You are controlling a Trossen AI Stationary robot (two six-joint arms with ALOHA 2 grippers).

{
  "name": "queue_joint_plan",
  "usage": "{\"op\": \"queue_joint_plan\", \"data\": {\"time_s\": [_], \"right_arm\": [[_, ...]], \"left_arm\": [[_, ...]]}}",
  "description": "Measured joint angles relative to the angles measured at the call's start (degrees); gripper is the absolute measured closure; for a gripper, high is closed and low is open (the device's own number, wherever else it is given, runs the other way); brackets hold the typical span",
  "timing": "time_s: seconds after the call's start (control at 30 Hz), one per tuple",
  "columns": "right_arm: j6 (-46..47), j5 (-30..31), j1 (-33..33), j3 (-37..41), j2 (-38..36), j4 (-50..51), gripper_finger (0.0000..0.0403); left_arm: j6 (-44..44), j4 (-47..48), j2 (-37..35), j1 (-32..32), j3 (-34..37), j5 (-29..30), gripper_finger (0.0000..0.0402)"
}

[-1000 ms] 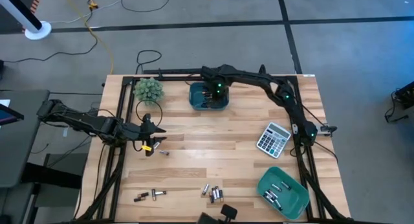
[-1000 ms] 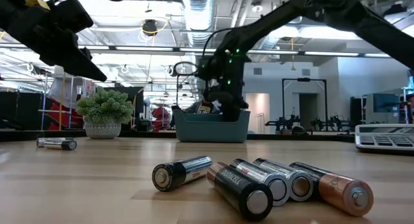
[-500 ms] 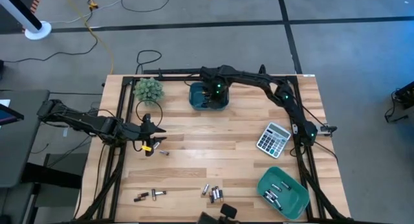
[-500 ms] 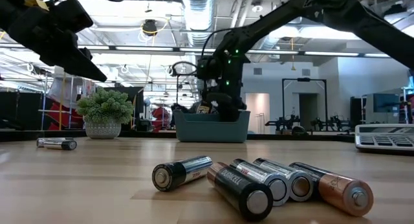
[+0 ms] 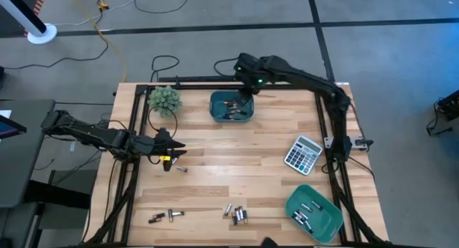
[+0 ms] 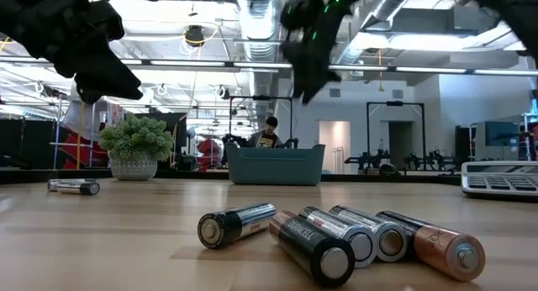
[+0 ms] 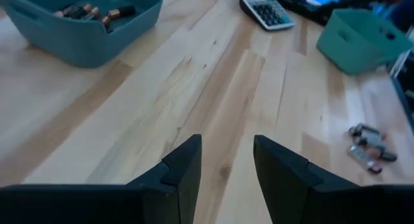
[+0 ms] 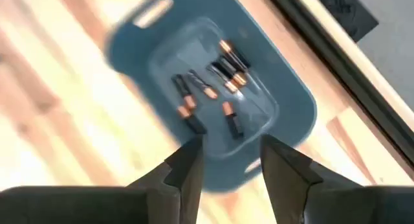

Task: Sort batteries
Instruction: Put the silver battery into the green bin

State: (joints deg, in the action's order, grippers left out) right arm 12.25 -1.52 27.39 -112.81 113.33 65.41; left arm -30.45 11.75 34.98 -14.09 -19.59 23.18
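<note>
No brand or lettering could be read on any cell, and the writing on the dark cell nearest the low camera was too small to make out.

On the left, the left gripper (image 5: 172, 146) hovered over the wooden table (image 5: 215, 176), fingers apart and empty. Just beside it lay two small, mostly silver cells. Near the front edge lay a loose group of batteries (image 5: 165, 216), most with long axes roughly along that edge. Farther right lay a cluster of batteries (image 5: 237, 213) side by side; in the low view these five cells (image 6: 336, 236) lay on their sides, ends turned towards the camera, one copper-topped.

Beyond the middle of the table, the blue bin (image 5: 231, 107) held several batteries (image 8: 207, 94) lying flat at mixed angles, copper ends showing. The right gripper (image 5: 247, 90) hung above this bin, fingers spread with nothing between them.

At the right stood a calculator (image 5: 302, 154), and the green bin (image 5: 313, 213) at the front corner held a few more cells (image 5: 307, 213) lying askew.
</note>
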Motion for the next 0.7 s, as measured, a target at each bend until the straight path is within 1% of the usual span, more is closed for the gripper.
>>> {"op": "queue_joint_plan", "data": {"time_s": [0.1, 0.17, 0.23, 0.33, 0.43, 0.53, 0.6, 0.7], "right_arm": [[3.1, 0.02, -2.41, 2.9, -5.88, 0.21, 0.0247], [6.71, 0.49, -4.66, 7.1, -9.95, -0.43, 0.0254], [11.36, 3.21, -7.5, 13.22, -14.23, -2.34, 0.0264], [20.2, 6.16, -12.68, 24.69, -21.15, -7.88, 0.0278], [30.8, 6.42, -18.48, 35.95, -26.94, -15.58, 0.0284], [41.94, 7.97, -24.64, 44.66, -31.01, -22.37, 0.0284], [48.93, 10.1, -28.72, 48.68, -32.79, -25.69, 0.0284], [57.78, 13.43, -34.21, 51.81, -33.65, -27.81, 0.0284]], "left_arm": [[-3.06, -0.25, 0.0, 0.44, -0.14, -0.02, 0.0267], [-6.47, 0.92, 0.0, 1.59, -0.76, -0.31, 0.0267], [-7.82, 4.4, 0.21, 3.18, -2.2, -1.3, 0.0267], [-6.74, 11.41, 1.89, 5.68, -5.63, -4.54, 0.0267], [-6.79, 17.51, 5.19, 8.13, -9.49, -6.41, 0.0267], [-8.85, 24.87, 9.72, 10.39, -12.87, -8.9, 0.0267], [-10.9, 29.45, 13.23, 12.03, -14.67, -10.76, 0.0267], [-14.6, 35.43, 19.14, 14.51, -16.41, -13.35, 0.0267]]}}
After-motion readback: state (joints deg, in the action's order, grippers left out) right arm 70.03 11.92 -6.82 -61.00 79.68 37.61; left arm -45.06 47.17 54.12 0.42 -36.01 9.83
